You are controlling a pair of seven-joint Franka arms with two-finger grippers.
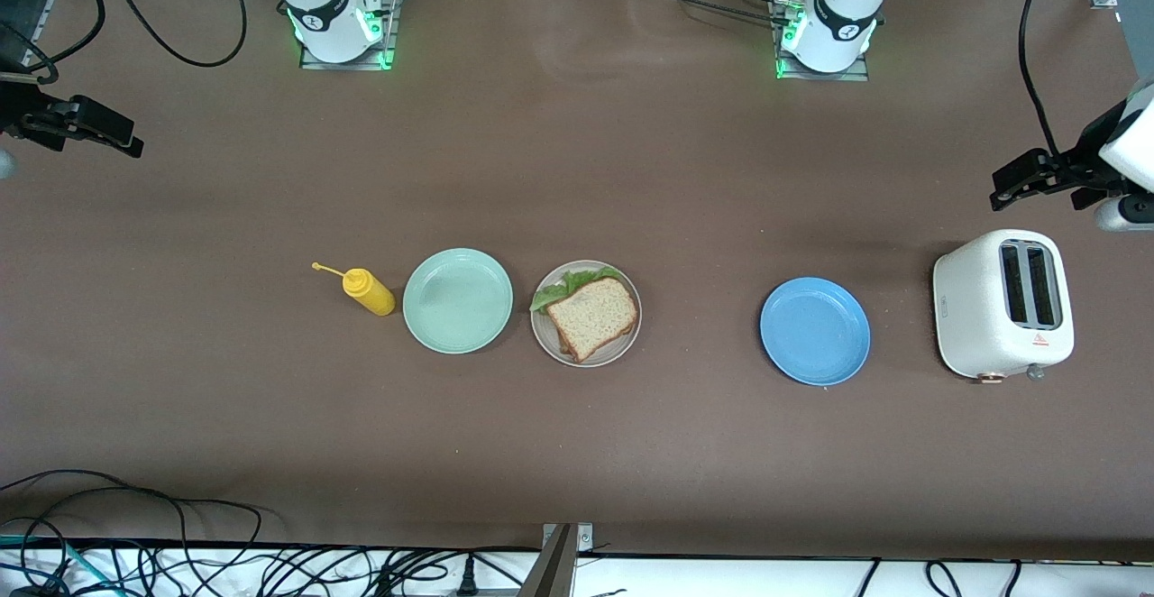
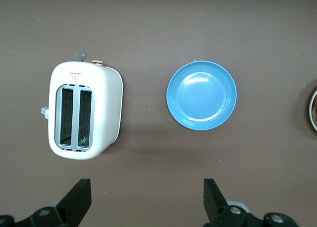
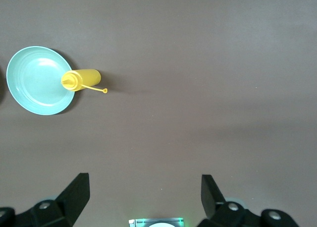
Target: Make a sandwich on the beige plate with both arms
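Both claws wide open w/ nothing in them. Left gripper hangs high over the left arm's end of the table, above bare tabletop next to the toaster; its wrist view looks straight down on the toaster's two empty slots and the blue plate beside it. Right gripper is parked just as high at the right arm's end, over empty brown table, w/ the mint-green plate and the yellow squeeze bottle showing well off from it. Neither arm is near the food; the right looks to be waiting, the left is moving.

Out from there: the beige plate sits mid-table, just beside the mint-green one, btwn it and the blue plate. On it the sandwich looks stacked: a toast slice on top, another slice's edge peeking under it, lettuce ruffling out at the edge farther from the front camera.

My read: the build is done or as good as done, arms pulled clear. If anything's left, it's prob. only a check that the top slice sits square; no grab looks needed.
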